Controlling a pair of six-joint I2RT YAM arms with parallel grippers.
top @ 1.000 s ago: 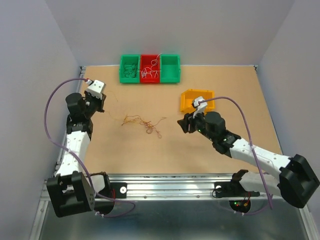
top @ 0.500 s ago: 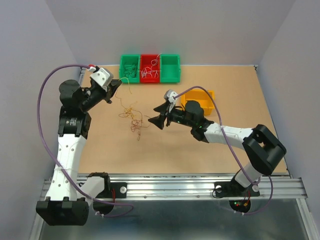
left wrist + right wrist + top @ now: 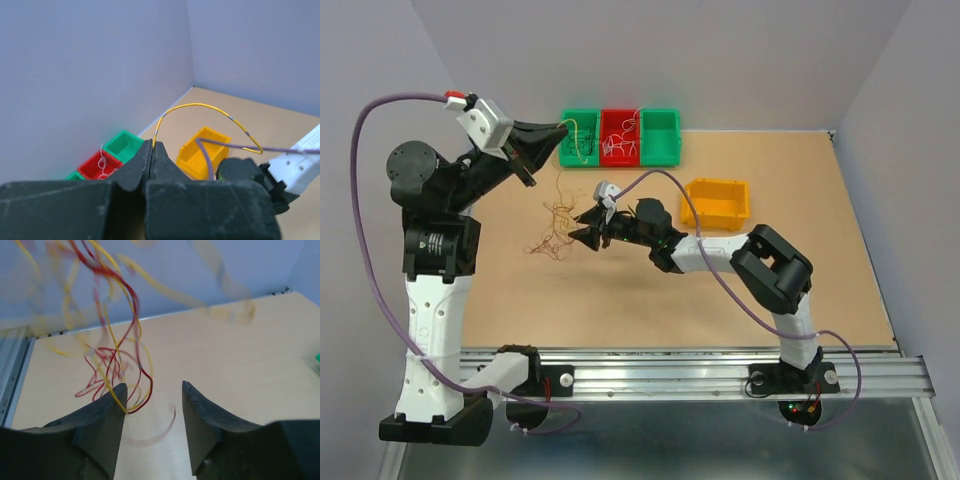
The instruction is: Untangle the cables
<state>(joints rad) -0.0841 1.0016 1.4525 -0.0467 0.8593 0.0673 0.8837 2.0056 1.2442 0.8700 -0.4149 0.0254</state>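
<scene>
Red-and-yellow cables [image 3: 550, 228] dangle, tangled, from left gripper [image 3: 562, 128], its jaws clenched on one yellow strand [image 3: 200, 105]. Right gripper [image 3: 152, 386] stands released beside the clump, grasping nothing. Step in hand: separation. Next move calls for pinching one red strand and drawing it clear.

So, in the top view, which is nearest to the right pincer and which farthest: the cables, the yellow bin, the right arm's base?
1. cables, hanging just left of the right pincer.
2. yellow bin, to its right.
3. right arm's base, at the near edge.
</scene>
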